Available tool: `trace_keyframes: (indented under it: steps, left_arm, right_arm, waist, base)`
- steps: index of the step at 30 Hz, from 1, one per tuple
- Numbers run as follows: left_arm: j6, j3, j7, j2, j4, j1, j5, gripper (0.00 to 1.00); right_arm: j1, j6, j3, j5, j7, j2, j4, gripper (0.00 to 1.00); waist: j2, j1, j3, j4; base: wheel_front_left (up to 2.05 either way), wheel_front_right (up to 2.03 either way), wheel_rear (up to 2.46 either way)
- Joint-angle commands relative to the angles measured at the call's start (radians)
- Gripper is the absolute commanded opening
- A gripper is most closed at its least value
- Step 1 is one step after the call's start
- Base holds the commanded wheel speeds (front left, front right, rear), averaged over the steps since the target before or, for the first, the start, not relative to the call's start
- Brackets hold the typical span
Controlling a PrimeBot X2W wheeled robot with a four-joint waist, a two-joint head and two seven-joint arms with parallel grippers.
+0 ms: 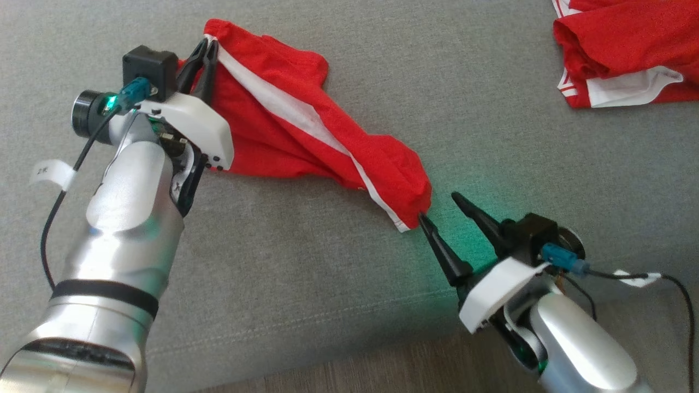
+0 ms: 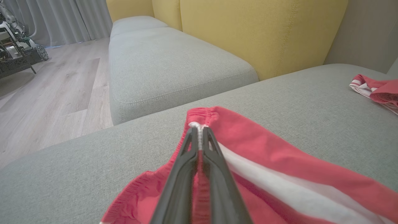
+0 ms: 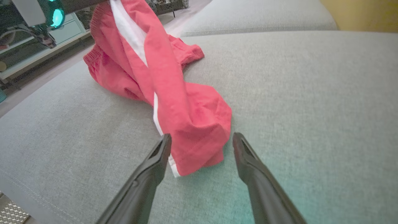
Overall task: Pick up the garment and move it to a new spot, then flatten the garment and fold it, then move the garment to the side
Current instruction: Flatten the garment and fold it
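Red shorts (image 1: 284, 131) with a white side stripe lie strung diagonally across the grey sofa seat (image 1: 327, 295), from the upper left of the head view down to centre.

Left claw (image 1: 211, 46), upper left: pressed together on the elastic waistband. Left wrist view shows both fingers pinching the white seam at the band's edge, with the fabric held up off the cushion there. The rest of the shorts droops down onto the seat. One part spreads toward upper centre; the far end is crumpled at mid-frame.

Right claw (image 1: 437, 206), lower right of centre: spread wide, holding nothing. The fingertip nearer frame centre sits at the crumpled leg hem, touching or just beside it; cannot tell which. In the right wrist view the hem lies between the two fingers, closer to the one on the left of that frame.

Second red-and-white garment (image 1: 617, 43) is heaped at upper right, well apart from the shorts. Yellow backrest (image 2: 248, 31) and wood floor (image 2: 46, 93) appear in the left wrist view.
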Motion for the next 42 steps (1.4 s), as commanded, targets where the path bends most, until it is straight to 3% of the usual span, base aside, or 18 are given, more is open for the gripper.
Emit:
trace_keyframes:
  steps: [1, 17, 34, 35, 36, 37, 38, 42]
  left_arm:
    - [0.009, 0.021, -0.012, 0.036, -0.038, -0.016, -0.011, 0.00]
    - [0.016, -0.005, -0.010, 0.028, -0.049, -0.027, -0.017, 0.00]
    - [0.021, -0.029, -0.008, 0.017, -0.053, -0.058, -0.030, 0.00]
    - [0.022, -0.030, -0.008, 0.017, -0.052, -0.059, -0.031, 0.00]
    - [0.022, -0.030, -0.008, 0.017, -0.052, -0.060, -0.032, 0.00]
    - [0.022, -0.031, -0.008, 0.017, -0.051, -0.061, -0.033, 0.00]
    - [0.023, -0.032, -0.008, 0.017, -0.050, -0.062, -0.034, 0.00]
    - [0.024, -0.035, -0.009, 0.019, -0.047, -0.061, -0.038, 0.00]
  right_arm:
    - [0.023, 0.000, 0.036, 0.042, 0.005, -0.013, -0.012, 1.00]
    - [-0.044, 0.000, 0.199, 0.185, -0.038, 0.005, 0.176, 1.00]
    - [-0.158, 0.000, 0.231, 0.220, -0.075, 0.034, 0.289, 1.00]
    - [-0.159, 0.000, 0.233, 0.221, -0.075, 0.032, 0.290, 0.95]
    - [-0.160, 0.000, 0.236, 0.223, -0.075, 0.031, 0.291, 0.78]
    - [-0.162, 0.000, 0.239, 0.224, -0.075, 0.030, 0.292, 0.47]
    - [-0.164, 0.000, 0.243, 0.226, -0.075, 0.028, 0.294, 0.02]
    - [-0.174, 0.000, 0.258, 0.227, -0.075, 0.017, 0.294, 0.00]
  waist:
    - [0.0000, 0.0000, -0.002, 0.001]
    - [0.0000, 0.0000, 0.014, 0.014]
    - [0.0000, 0.0000, 0.047, 0.053]
    - [0.0000, 0.0000, 0.047, 0.054]
    - [0.0000, 0.0000, 0.048, 0.055]
    - [0.0000, 0.0000, 0.048, 0.056]
    - [0.0000, 0.0000, 0.048, 0.057]
    - [0.0000, 0.0000, 0.045, 0.061]
  base:
    - [0.00, 0.00, 0.00]
    - [0.00, 0.00, 0.00]
    - [0.00, 0.00, 0.00]
    - [0.00, 0.00, 0.00]
    - [0.00, 0.00, 0.00]
    - [0.00, 0.00, 0.00]
    - [0.00, 0.00, 0.00]
    - [0.00, 0.00, 0.00]
